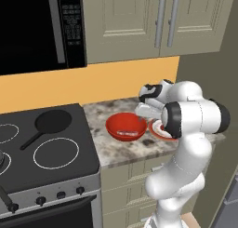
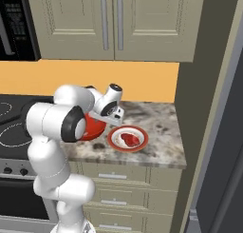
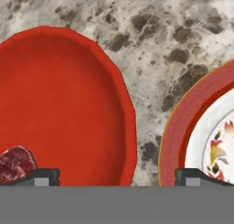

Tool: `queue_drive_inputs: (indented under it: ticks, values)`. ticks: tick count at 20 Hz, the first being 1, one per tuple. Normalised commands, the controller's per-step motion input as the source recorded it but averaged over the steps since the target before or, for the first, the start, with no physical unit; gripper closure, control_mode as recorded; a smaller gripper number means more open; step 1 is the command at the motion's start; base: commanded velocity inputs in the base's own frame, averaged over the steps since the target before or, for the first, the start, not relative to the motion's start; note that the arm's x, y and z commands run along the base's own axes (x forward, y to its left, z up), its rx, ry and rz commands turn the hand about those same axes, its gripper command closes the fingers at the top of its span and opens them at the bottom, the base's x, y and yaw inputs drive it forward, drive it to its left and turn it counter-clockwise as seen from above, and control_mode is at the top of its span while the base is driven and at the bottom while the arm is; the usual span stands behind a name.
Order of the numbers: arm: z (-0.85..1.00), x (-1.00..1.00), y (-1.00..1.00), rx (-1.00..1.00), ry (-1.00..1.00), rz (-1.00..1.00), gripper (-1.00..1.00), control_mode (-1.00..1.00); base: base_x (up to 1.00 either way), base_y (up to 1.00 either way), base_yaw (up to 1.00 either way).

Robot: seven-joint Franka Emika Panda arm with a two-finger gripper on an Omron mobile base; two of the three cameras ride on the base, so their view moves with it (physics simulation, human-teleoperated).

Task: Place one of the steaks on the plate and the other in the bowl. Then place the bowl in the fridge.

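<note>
The glossy red bowl (image 1: 125, 124) sits on the speckled counter with a marbled steak (image 1: 125, 133) inside it. That steak (image 3: 16, 163) is at the lower left of the hand view. Just right of the bowl is the red-rimmed plate (image 2: 127, 138), which holds the redder steak (image 2: 129, 140). My gripper (image 3: 118, 176) hangs open and empty just above the counter. It straddles the bowl's (image 3: 68, 95) right rim, with one fingertip (image 3: 43, 176) over the bowl and the other over the plate (image 3: 183, 122). The tall grey fridge (image 2: 223, 132) rises at the far right.
A stove with a black frying pan (image 1: 53, 121) lies left of the counter, under a black microwave (image 1: 37, 27). Beige wall cabinets (image 2: 111, 23) hang above. The counter (image 2: 161, 118) ends at a panel beside the fridge.
</note>
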Motion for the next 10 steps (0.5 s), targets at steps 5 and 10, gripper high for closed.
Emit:
queue_drive_inputs:
  ticks: [5, 10]
  values:
    - [-0.33, 0.27, 0.08, 0.00, 0.02, 0.02, -1.00, -1.00, 0.00, 0.00, 0.00]
    - [-0.21, 0.34, 0.00, 0.07, 0.00, 0.05, -1.00, -1.00, 0.00, 0.00, 0.00]
